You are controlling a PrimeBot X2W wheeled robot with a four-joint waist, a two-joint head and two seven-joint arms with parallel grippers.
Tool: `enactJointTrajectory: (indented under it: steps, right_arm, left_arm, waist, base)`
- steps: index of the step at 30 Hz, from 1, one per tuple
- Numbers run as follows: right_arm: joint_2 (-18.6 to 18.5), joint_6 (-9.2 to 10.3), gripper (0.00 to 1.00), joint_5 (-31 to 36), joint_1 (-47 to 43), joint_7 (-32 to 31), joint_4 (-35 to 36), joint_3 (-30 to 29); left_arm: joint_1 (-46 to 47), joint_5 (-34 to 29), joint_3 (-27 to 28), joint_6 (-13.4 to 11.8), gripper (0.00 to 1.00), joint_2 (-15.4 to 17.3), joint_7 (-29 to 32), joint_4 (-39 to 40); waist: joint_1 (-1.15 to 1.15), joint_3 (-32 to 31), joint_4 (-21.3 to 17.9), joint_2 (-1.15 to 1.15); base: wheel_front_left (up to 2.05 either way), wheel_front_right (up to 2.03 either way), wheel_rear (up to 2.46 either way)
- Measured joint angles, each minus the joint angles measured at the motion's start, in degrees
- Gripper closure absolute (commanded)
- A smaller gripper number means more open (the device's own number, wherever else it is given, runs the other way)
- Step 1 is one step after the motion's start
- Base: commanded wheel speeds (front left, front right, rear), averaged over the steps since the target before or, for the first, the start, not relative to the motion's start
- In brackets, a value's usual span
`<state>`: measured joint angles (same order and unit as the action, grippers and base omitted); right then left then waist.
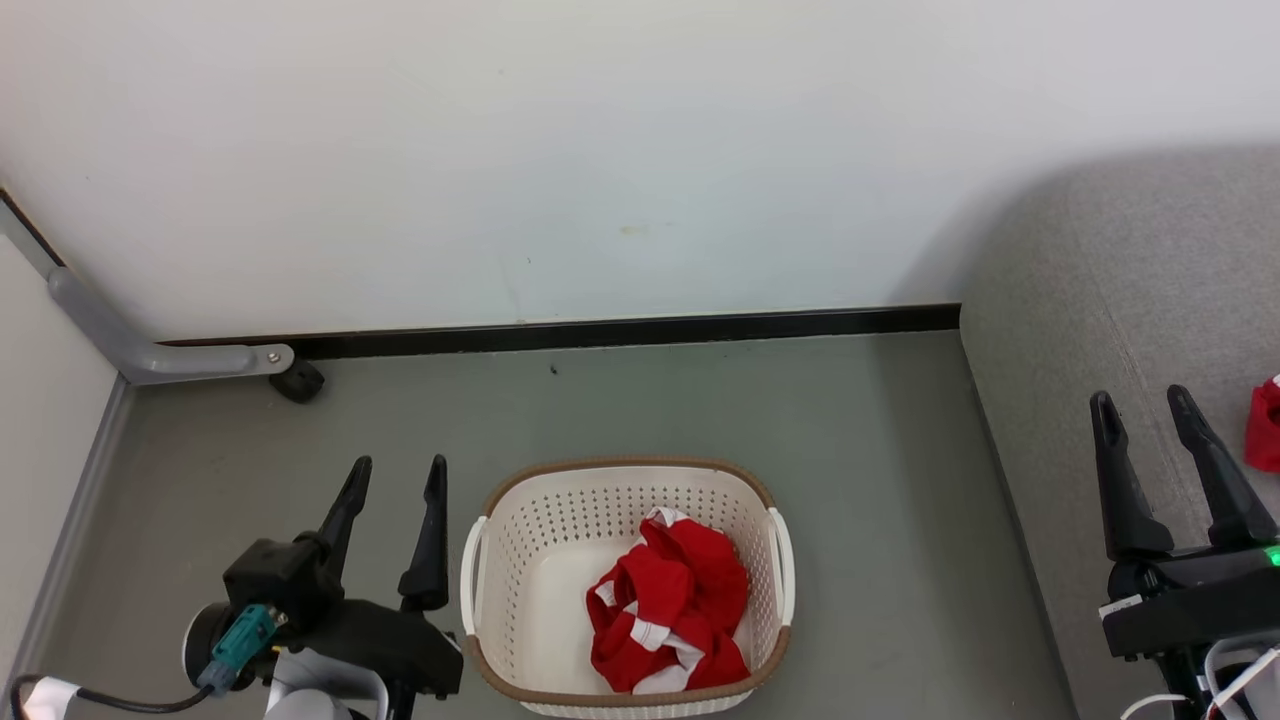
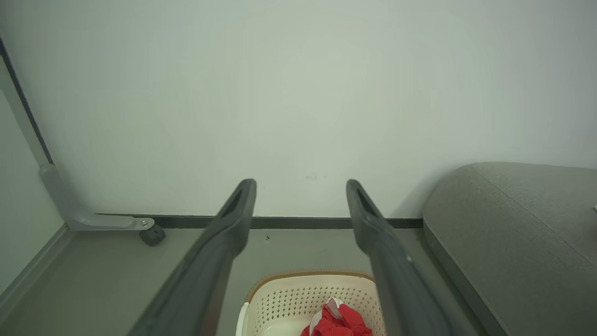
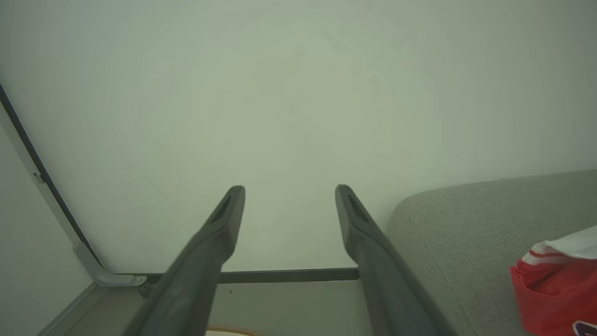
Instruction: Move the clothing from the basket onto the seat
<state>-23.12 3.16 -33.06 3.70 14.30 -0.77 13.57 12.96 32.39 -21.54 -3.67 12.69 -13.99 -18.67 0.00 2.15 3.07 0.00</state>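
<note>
Head view: left hand and right hand open; perforated, seemingly plastic basket holds crumpled red clothing.

The left tool sits low on the robot's left. Both of its long dark fingers point forward and are spread wide, with nothing between them. Behind it, the black wrist carries a teal plug. The right tool is held out on the robot's right, its fingers likewise parted and empty, and a green light glows on its base.
</note>
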Motion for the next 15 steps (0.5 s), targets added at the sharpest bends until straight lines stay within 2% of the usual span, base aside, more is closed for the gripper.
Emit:
enactJointTrajectory:
  steps: [8,15]
  right_arm:
    - [3.63,1.4,0.0,2.12,-2.64,0.0,0.75,-0.63]
    - [6.12,1.4,0.0,3.94,-4.43,-0.01,0.42,-0.97]
  left_arm:
    - [-4.3,0.3,2.37,-1.0,0.0,-0.04,-0.27,0.37]
    - [-6.85,0.15,5.02,-1.99,0.0,-1.15,-0.3,1.68]
  waist:
    - [0.0,-0.67,0.69,0.0]
    - [0.0,-1.04,0.32,0.0]
  base:
    - [0.0,0.0,0.0]
    - [0.0,0.0,0.0]
